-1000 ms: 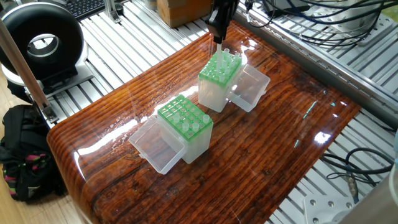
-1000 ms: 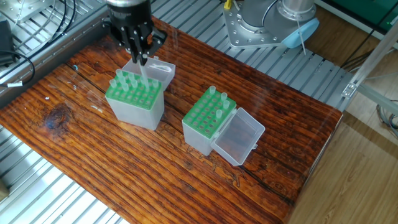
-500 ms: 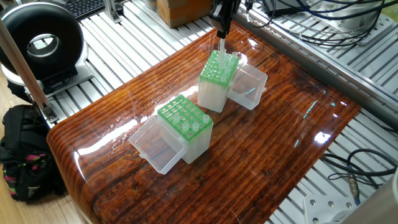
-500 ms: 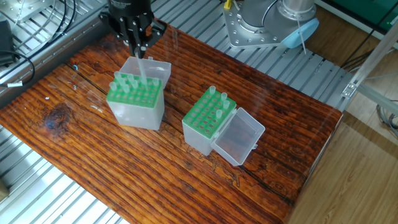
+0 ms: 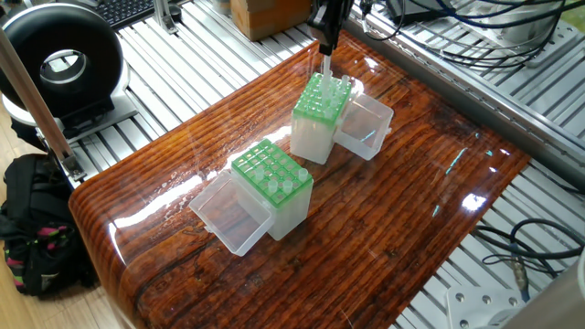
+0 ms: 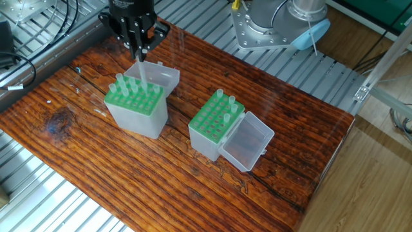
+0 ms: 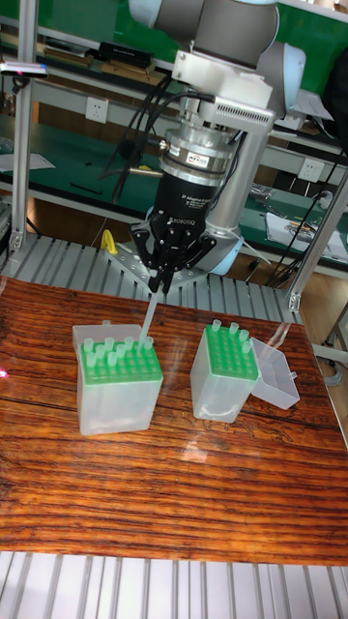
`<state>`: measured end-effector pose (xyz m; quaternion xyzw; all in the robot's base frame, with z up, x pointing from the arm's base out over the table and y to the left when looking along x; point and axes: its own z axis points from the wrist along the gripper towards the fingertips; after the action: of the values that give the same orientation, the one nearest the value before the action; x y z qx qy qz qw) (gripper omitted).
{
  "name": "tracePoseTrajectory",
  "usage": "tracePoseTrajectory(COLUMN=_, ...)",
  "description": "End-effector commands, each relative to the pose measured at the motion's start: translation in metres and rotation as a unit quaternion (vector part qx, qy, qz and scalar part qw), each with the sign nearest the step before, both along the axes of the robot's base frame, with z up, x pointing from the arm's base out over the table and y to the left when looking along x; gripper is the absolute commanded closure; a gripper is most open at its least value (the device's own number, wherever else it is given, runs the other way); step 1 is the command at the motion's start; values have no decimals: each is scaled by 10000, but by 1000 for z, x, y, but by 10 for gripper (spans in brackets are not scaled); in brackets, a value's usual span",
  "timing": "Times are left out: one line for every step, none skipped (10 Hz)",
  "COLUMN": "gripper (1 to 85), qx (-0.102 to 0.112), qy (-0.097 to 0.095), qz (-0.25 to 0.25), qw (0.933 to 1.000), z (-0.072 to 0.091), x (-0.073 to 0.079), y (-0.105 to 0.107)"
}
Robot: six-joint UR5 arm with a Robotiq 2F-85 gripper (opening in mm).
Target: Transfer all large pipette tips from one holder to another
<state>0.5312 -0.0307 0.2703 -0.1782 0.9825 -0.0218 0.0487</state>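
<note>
A: Pincer (image 7: 159,283) closed on one large pipette tip (image 7: 148,317), now lifted higher than a second ago; its point is still down in the fuller green rack (image 7: 119,360).

B: And that rack?

A: It appears tilted and shifted with the pull in the other fixed view, box (image 6: 134,111) skewed on the bench (image 6: 270,122).

B: Meaning?

A: Extraction looks nearly done; carry to the second rack (image 6: 217,116), where four tips (image 6: 226,108) stand, likely follows.
</note>
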Motion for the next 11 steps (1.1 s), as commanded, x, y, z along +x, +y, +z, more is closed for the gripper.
tracePoseTrajectory(gripper=747, qx=64, qy=67, qz=-40, qw=9999, z=1, x=-4, y=3)
tracePoseTrajectory(gripper=747, qx=67, qy=104, qz=-72, qw=9999, z=1, x=-6, y=3)
tracePoseTrajectory(gripper=747, qx=84, qy=111, qz=-87, qw=9999, z=1, x=-6, y=4)
tracePoseTrajectory(gripper=747, qx=102, qy=118, qz=-118, qw=9998, z=3, x=-7, y=7)
tracePoseTrajectory(gripper=747, qx=112, qy=103, qz=-140, qw=9998, z=6, x=-7, y=13)
tracePoseTrajectory(gripper=743, qx=150, qy=88, qz=-132, qw=9998, z=7, x=-6, y=15)
tracePoseTrajectory(gripper=740, qx=155, qy=89, qz=-101, qw=9998, z=9, x=-6, y=14)
tracePoseTrajectory(gripper=733, qx=198, qy=112, qz=-78, qw=9997, z=11, x=-8, y=14)
tracePoseTrajectory(gripper=730, qx=203, qy=136, qz=-56, qw=9997, z=15, x=-10, y=13)
tracePoseTrajectory(gripper=727, qx=211, qy=167, qz=-56, qw=9996, z=18, x=-13, y=13)
tracePoseTrajectory(gripper=727, qx=210, qy=182, qz=-48, qw=9996, z=19, x=-14, y=11)
